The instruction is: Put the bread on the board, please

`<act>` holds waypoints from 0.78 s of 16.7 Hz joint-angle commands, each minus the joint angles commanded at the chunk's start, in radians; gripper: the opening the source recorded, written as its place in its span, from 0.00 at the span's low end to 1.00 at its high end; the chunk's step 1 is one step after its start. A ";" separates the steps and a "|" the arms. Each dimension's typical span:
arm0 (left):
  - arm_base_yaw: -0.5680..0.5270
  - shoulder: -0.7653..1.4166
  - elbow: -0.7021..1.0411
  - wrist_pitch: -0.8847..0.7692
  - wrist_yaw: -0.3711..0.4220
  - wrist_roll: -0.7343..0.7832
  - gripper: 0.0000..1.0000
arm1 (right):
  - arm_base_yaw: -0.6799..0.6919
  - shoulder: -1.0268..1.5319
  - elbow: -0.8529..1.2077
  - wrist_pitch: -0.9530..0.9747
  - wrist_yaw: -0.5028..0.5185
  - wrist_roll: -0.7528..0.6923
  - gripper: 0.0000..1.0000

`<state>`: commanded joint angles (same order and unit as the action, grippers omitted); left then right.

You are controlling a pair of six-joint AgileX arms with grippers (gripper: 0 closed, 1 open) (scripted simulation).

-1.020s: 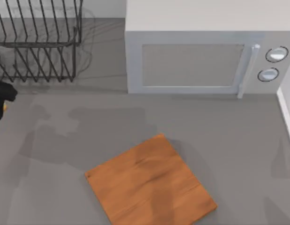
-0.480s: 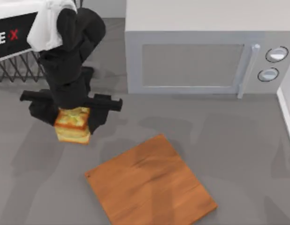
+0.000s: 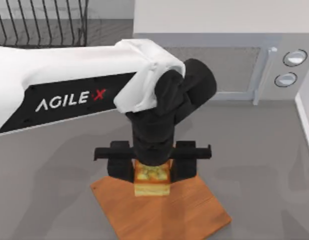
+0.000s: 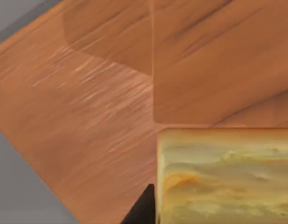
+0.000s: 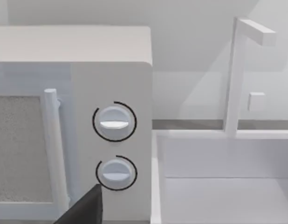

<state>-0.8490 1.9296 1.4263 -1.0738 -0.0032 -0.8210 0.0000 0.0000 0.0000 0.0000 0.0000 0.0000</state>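
A white microwave (image 3: 219,30) stands at the table's back — two round dials (image 5: 114,122) beside its handle (image 5: 53,149). A black wire dish rack (image 3: 42,22) sits back left — a white sink (image 5: 218,182) lies right of the microwave

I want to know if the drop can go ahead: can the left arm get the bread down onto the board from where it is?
Probably yes. The left hand holds the bread over the board, with bare wood beneath it.

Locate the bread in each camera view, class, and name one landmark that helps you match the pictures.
Top view: the bread sits between the left gripper's fingers, over the board's far edge.
Left wrist view: bread up close above the board.
Right wrist view: not in it.
Shared landmark: the board.
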 joint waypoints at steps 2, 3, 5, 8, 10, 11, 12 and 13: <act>-0.035 -0.006 -0.002 0.010 -0.004 -0.036 0.00 | 0.000 0.000 0.000 0.000 0.000 0.000 1.00; -0.038 -0.007 -0.002 0.011 -0.004 -0.040 0.00 | 0.000 0.000 0.000 0.000 0.000 0.000 1.00; -0.038 -0.007 -0.002 0.011 -0.004 -0.040 0.00 | 0.000 0.000 0.000 0.000 0.000 0.000 1.00; -0.034 -0.001 -0.005 0.015 -0.003 -0.037 0.00 | 0.000 0.000 0.000 0.000 0.000 0.000 1.00; -0.033 0.006 -0.019 0.036 -0.004 -0.038 0.00 | 0.000 0.000 0.000 0.000 0.000 0.000 1.00; -0.034 0.010 -0.029 0.051 -0.004 -0.038 0.00 | 0.000 0.000 0.000 0.000 0.000 0.000 1.00; -0.034 0.014 -0.040 0.067 -0.003 -0.037 0.00 | 0.000 0.000 0.000 0.000 0.000 0.000 1.00; -0.035 0.018 -0.051 0.084 -0.003 -0.036 0.00 | 0.000 0.000 0.000 0.000 0.000 0.000 1.00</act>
<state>-0.8843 1.9475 1.3754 -0.9894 -0.0061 -0.8569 0.0000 0.0000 0.0000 0.0000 0.0000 0.0000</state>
